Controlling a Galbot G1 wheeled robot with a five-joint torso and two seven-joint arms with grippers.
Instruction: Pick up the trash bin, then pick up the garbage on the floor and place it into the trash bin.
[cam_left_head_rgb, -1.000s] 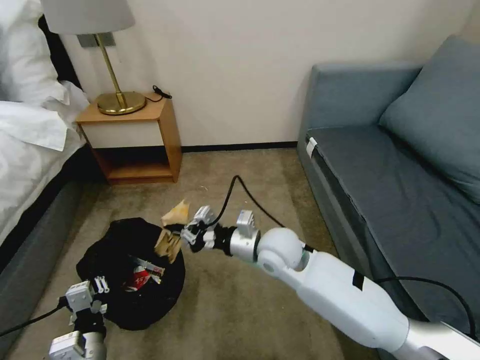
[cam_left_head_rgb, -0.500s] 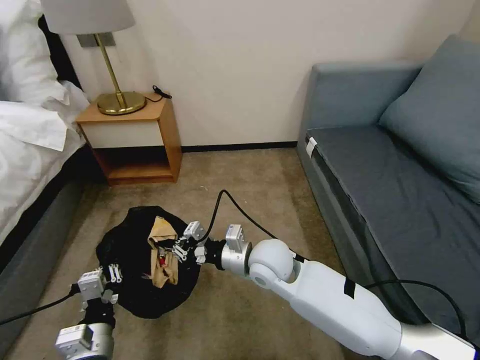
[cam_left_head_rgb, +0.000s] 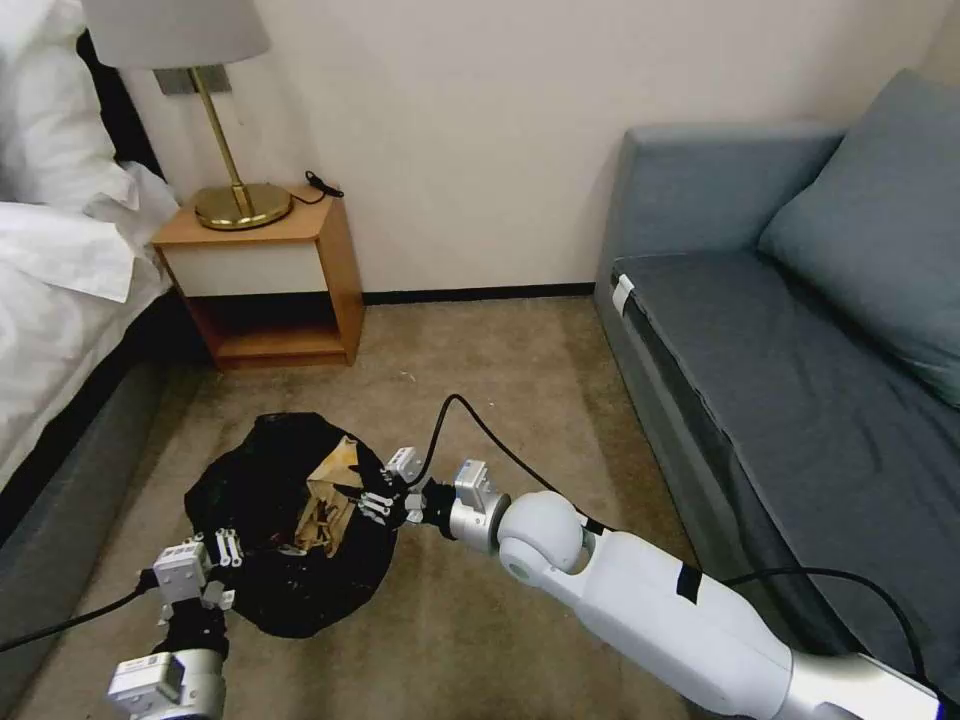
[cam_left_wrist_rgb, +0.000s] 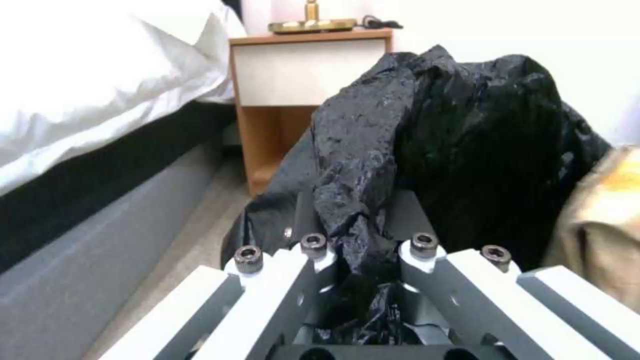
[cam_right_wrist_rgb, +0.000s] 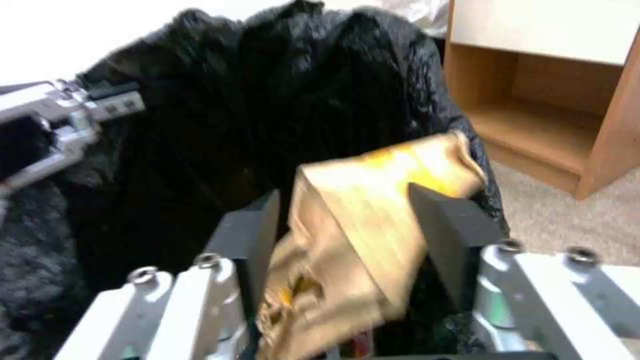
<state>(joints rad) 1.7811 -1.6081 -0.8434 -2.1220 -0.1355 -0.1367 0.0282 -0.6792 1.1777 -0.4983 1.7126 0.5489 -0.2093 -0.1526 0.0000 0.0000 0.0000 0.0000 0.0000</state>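
Observation:
The trash bin (cam_left_head_rgb: 262, 592), draped in its black bag, hangs tilted just above the carpet at lower left. My left gripper (cam_left_head_rgb: 222, 552) is shut on a fold of that bag at the near rim, and the pinched fold (cam_left_wrist_rgb: 357, 200) shows between its fingers in the left wrist view. My right gripper (cam_left_head_rgb: 372, 497) reaches over the bin's right rim. Its fingers are spread, and a yellow-brown wrapper (cam_left_head_rgb: 328, 495), one piece of the garbage, lies loosely between them (cam_right_wrist_rgb: 373, 200) inside the bin's mouth. The wrapper's edge (cam_left_wrist_rgb: 600, 220) also shows beside the bag.
A wooden nightstand (cam_left_head_rgb: 285, 270) with a brass lamp (cam_left_head_rgb: 240, 205) stands against the wall behind the bin. The bed (cam_left_head_rgb: 60, 300) runs along the left and a grey-blue sofa (cam_left_head_rgb: 800, 350) along the right. A black cable (cam_left_head_rgb: 480, 395) loops over the open carpet.
My right gripper came down from above the rim, carrying the wrapper into the bin's mouth. The left gripper shifted the bin a little to the right.

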